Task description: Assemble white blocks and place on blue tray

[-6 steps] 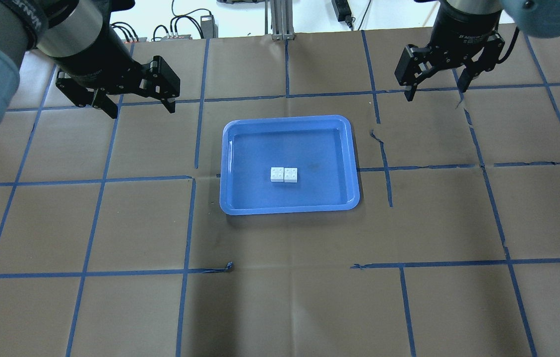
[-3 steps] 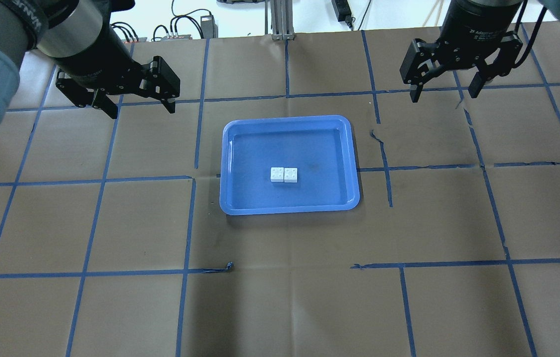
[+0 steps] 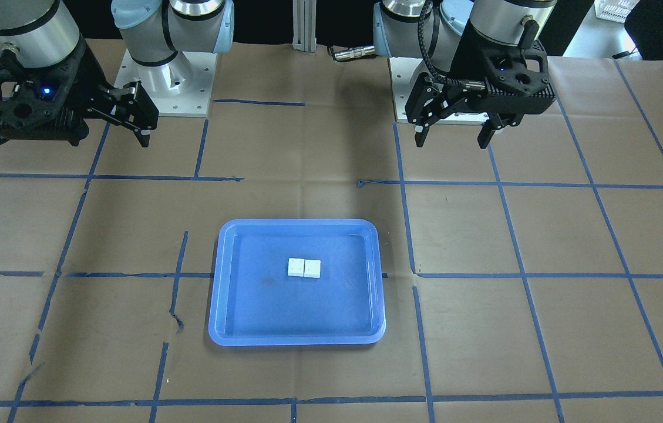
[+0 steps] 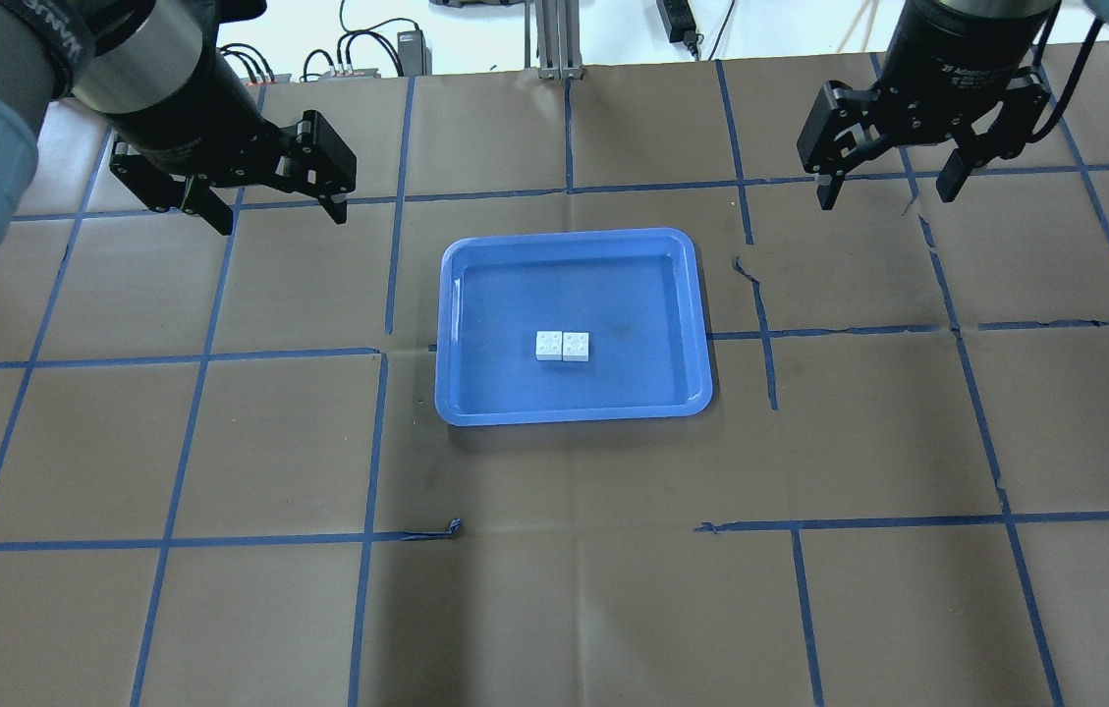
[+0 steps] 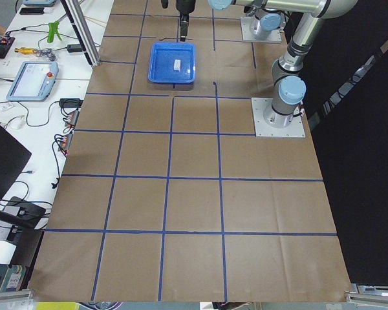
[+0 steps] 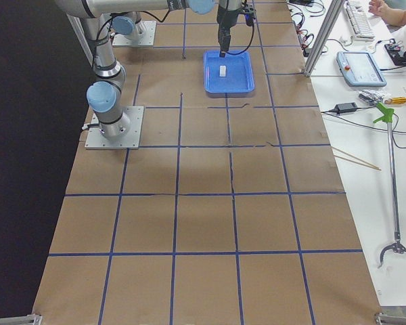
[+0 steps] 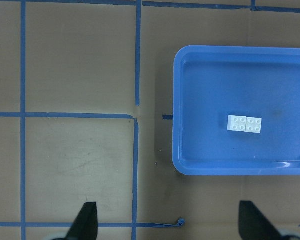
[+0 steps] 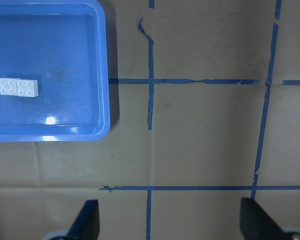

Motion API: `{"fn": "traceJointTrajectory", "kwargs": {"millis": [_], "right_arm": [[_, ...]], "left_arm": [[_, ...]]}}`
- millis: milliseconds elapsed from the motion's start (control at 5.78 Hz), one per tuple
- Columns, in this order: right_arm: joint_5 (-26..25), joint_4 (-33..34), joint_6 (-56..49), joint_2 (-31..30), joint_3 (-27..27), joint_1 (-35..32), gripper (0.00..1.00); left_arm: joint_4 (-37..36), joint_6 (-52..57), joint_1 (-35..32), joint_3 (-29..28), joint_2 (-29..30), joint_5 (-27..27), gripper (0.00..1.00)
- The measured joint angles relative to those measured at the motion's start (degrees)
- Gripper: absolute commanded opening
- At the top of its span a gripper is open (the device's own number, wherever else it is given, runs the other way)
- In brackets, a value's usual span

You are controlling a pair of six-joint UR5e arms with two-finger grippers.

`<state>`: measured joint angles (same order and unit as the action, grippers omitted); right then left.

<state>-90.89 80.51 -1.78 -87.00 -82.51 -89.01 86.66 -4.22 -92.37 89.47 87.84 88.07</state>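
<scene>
The two white blocks (image 4: 562,346) lie joined side by side in the middle of the blue tray (image 4: 461,393). They also show in the front view (image 3: 303,268), the left wrist view (image 7: 245,124) and the right wrist view (image 8: 18,87). My left gripper (image 4: 276,210) is open and empty, raised above the table to the tray's back left. My right gripper (image 4: 888,187) is open and empty, raised to the tray's back right. Neither gripper touches the blocks or the tray (image 3: 216,329).
Brown paper with a grid of blue tape lines (image 4: 387,265) covers the table. Cables and power supplies (image 4: 397,44) lie beyond the table's far edge. The arm bases (image 3: 164,88) stand at the robot's side.
My right gripper has drifted right and slightly away from the tray, staying open. My left gripper, the blocks and the tray have not moved.
</scene>
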Motion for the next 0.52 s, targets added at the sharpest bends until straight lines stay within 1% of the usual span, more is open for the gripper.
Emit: {"fn": "traceJointTrajectory", "kwargs": {"millis": [173,519], "right_arm": [[0.1,0.4,0.0,-0.7,-1.1,0.0,1.0],[0.2,0.8,-0.1,-1.0,-1.5,-0.1,1.0]], "left_arm": [[0.0,0.0,0.0,0.0,0.0,0.0,0.99],[0.0,0.0,0.1,0.0,0.0,0.0,0.99]]}}
